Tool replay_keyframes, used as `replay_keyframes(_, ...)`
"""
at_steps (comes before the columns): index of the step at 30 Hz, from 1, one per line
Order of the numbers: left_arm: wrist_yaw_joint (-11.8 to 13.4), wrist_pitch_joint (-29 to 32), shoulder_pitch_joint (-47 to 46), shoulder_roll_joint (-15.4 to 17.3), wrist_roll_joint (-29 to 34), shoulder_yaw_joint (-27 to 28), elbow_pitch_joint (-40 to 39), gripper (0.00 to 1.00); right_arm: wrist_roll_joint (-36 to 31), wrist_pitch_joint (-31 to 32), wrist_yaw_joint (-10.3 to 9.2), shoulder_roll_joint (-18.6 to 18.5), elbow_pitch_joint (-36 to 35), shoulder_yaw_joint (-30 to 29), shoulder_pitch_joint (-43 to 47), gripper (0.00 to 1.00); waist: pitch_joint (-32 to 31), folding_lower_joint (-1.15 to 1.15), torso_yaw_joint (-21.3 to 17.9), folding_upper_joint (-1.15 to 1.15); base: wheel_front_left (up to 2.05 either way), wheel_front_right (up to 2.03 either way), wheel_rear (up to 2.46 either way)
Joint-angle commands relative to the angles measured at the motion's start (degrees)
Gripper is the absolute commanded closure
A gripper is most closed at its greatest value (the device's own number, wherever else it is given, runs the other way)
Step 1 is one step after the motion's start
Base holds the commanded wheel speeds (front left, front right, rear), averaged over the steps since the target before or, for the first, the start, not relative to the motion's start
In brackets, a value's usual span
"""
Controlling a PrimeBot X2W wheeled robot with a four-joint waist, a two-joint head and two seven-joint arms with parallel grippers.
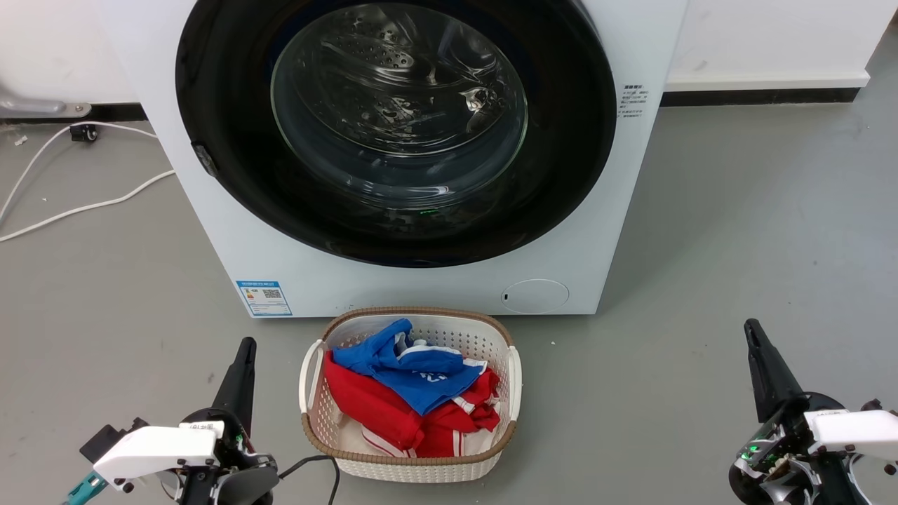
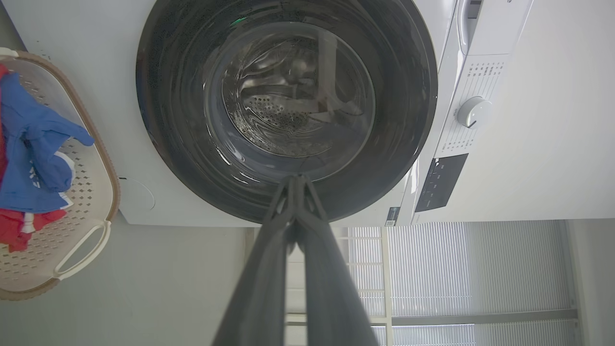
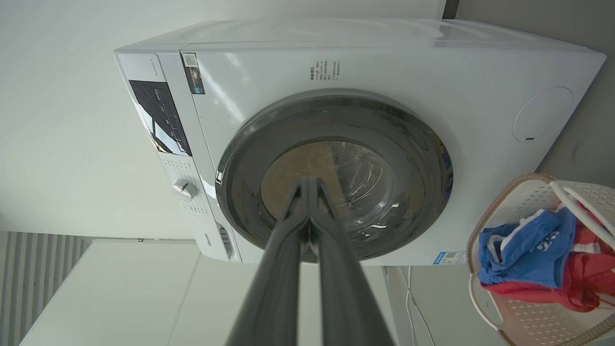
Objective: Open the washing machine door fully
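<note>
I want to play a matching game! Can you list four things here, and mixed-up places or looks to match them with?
1. washing machine door
2. laundry basket
3. blue label
4. round cap

A. low right on the front of the washing machine
B. on the floor, holding red and blue clothes
C. black and shut
D. low left on that same front

Pairs: 1-C, 2-B, 3-D, 4-A
</note>
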Motion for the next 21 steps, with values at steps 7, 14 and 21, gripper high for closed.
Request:
replay_keyframes(7, -0.17, 0.47, -1.2, -0.01, -0.29, 0.7, 0.44, 1.0, -0.64, 0.48, 0.16, 0.61, 0.6, -0.55, -1.67, 1.0, 0.15, 0.0, 0.16, 0.0, 0.0, 0.0, 0.0)
replay_keyframes(14, -0.17, 0.78, -1.37, -0.1, -0.29, 1.0, 0.65, 1.0, -0.83, 0.72, 0.16, 0.89, 0.85, -0.86, -1.91, 1.0, 0.25, 0.0, 0.27, 0.0, 0.0, 0.0, 0.0)
replay_keyframes(21, -0.17, 0.81, -1.38, -0.18, -0.14, 1.11, 0.65, 1.0, -1.05, 0.88, 0.16, 1.04, 0.87, -1.07, -1.91, 1.0, 0.25, 0.0, 0.27, 0.0, 0.0, 0.0, 0.0)
